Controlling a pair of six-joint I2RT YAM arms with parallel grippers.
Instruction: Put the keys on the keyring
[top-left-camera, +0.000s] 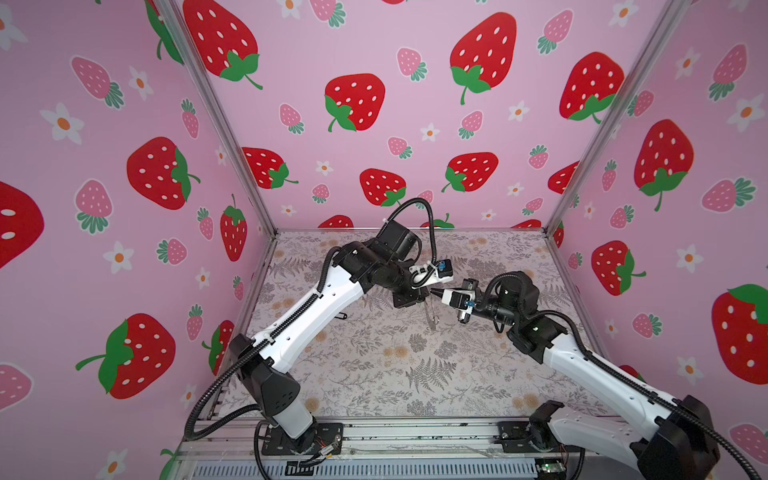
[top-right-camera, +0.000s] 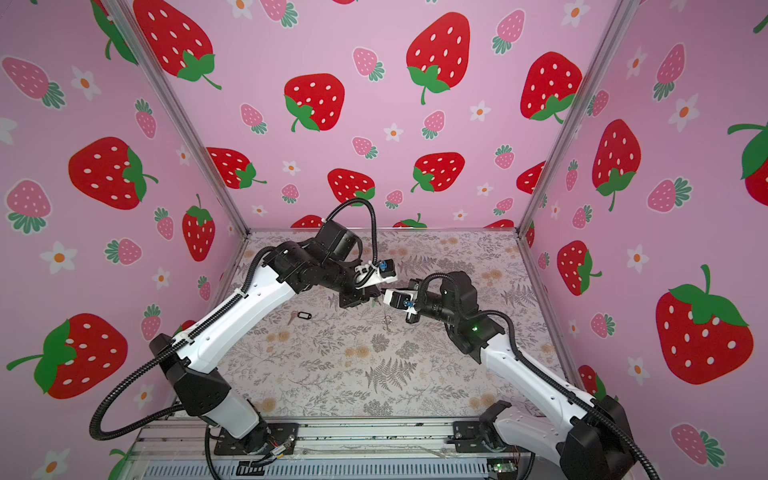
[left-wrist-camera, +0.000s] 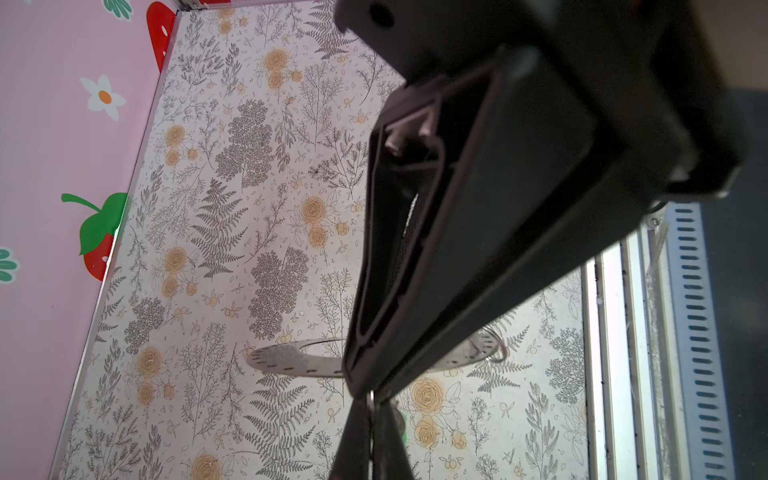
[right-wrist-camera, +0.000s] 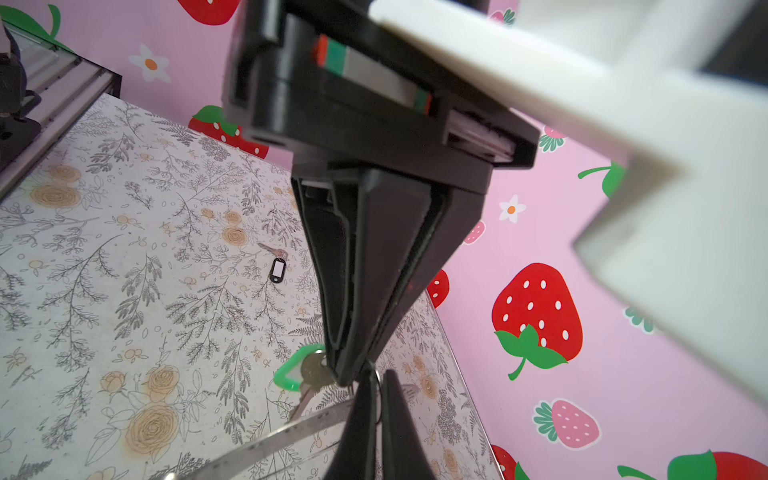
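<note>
Claws, two, meet tip to tip above the floral-papered table. Far left, the black-rimmed oblong plastic tag with pale centre lies on the table, untouched. Next, left claw: closed, seemingly pinching a wire loop of the flat grey metal keyring, which hangs beneath it. The bright green plastic tag dangles at the right claw, also closed; gripped or merely touched, cannot tell. Step in hand, by my reading: threading green. The next move needs its loop eased on without slipping. Count: one keyring, two tags.
</note>
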